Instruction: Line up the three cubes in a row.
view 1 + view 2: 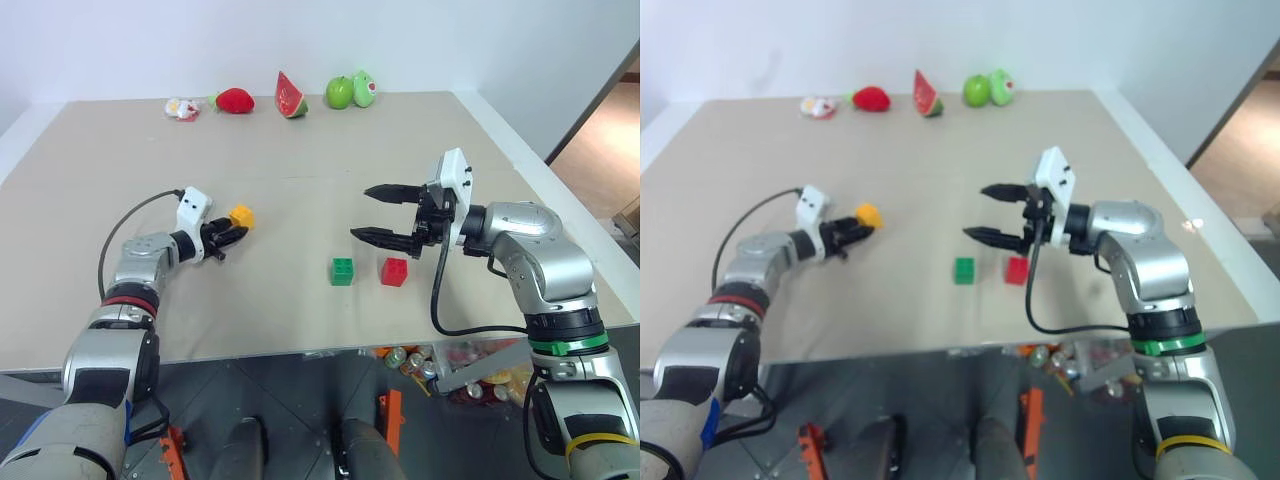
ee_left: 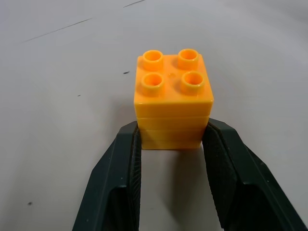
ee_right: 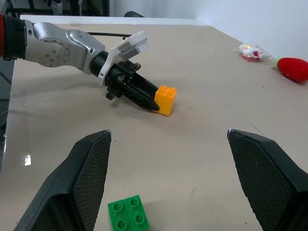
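- My left gripper (image 1: 232,236), left-centre of the head view, is clamped on the yellow-orange cube (image 1: 241,216); wrist cam shows both fingers (image 2: 120,178) pressed against its lower sides, studs facing up.
- Yellow-orange cube sits at the gripper tip, on or just above the table (image 1: 300,140) — can't tell which.
- My right gripper (image 1: 382,214), right of centre, is spread wide w/ nothing between the fingers, held above the table.
- Green cube (image 1: 342,271) lies on the table, lower centre of the frame, studs up, just below my right gripper's lower finger.
- Red cube (image 1: 394,271) is just right of the green one, near it but not touching; the two sit side by side at about the same height in the frame.
- Yellow-orange cube is well apart from that pair, up and to the left of them.
- Right wrist cam: green cube (image 3: 128,213) at the bottom between my two spread fingers, left gripper (image 3: 150,100) and yellow-orange cube (image 3: 164,99) further off, mid-frame.
- Top of the head view, along the table's far edge: small white-red wrapped item (image 1: 182,109), strawberry (image 1: 235,100), watermelon slice (image 1: 290,95), green apple (image 1: 339,93) w/ a second green toy (image 1: 364,88) touching it on the right.
- Below the table's near edge, lower right of the frame, a bin of drink cans (image 1: 470,375) shows.
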`<state>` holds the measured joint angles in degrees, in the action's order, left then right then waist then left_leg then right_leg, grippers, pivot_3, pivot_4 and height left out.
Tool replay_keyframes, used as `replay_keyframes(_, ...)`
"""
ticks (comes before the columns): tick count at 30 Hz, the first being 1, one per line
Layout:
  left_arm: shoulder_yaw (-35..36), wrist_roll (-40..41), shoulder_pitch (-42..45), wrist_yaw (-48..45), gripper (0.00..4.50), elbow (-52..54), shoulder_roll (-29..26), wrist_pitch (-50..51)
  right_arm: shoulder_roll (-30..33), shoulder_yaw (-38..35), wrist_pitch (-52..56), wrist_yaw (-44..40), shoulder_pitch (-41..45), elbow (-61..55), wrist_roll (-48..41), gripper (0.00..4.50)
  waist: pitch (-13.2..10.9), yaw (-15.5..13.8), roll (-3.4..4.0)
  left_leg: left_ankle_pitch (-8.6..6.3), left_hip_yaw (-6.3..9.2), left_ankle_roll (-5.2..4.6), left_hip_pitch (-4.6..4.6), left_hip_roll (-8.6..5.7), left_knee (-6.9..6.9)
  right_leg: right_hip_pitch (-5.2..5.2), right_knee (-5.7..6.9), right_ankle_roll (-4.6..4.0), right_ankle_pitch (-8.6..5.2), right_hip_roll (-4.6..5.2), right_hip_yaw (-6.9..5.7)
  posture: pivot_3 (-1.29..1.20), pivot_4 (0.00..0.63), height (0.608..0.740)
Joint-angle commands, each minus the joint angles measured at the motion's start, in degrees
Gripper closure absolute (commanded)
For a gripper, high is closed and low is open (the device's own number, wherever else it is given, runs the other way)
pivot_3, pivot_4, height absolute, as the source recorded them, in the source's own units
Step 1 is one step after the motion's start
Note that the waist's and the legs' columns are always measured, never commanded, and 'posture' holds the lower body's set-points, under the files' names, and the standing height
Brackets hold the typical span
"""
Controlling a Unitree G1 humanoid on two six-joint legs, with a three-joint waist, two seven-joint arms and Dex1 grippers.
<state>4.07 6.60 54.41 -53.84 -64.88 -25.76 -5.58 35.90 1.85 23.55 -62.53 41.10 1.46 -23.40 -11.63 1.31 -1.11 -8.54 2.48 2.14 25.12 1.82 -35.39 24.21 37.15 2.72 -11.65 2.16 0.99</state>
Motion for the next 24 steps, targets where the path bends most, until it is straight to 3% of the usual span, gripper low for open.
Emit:
replay_keyframes(1,-2.37,-0.26,-2.15,-6.63,3.24,8.29,0.15,-3.50,1.14,-1.17,-0.47,-0.96,0.16,-1.92,-0.69,0.49,0.00,0.00,0.00,0.00,0.00,0.00,0.00,0.00,0.00,0.00,0.00,0.00,0.00,0.00,0.00,0.00,0.150,0.740)
replay_keyframes(5,-5.68,1.39,-7.24,-15.31,3.24,19.61,-0.01,-2.27,3.42,-1.41,0.02,-3.57,-1.00,-2.63,-1.18,0.49,0.00,-0.01,0.00,0.00,-0.02,0.00,0.02,-0.01,0.01,0.00,-0.01,-0.01,-0.01,0.03,0.02,0.00,0.150,0.740)
replay_keyframes(12,-9.25,2.09,-10.60,-21.58,3.24,28.98,0.26,1.56,10.45,-5.08,2.95,-9.31,-7.00,-5.76,-6.00,0.49,0.00,-0.03,0.00,0.00,-0.01,0.00,0.02,0.00,-0.03,-0.01,-0.01,-0.04,-0.03,0.02,0.03,0.00,0.150,0.740)
replay_keyframes(24,-11.95,1.54,-8.28,-24.79,3.24,26.16,2.03,2.51,13.61,-9.24,5.39,-7.15,-12.20,-8.02,-8.06,0.49,0.00,0.09,0.00,0.01,-0.04,-0.03,-0.02,0.02,-0.12,-0.02,0.00,-0.24,-0.09,0.00,0.06,0.00,0.150,0.740)
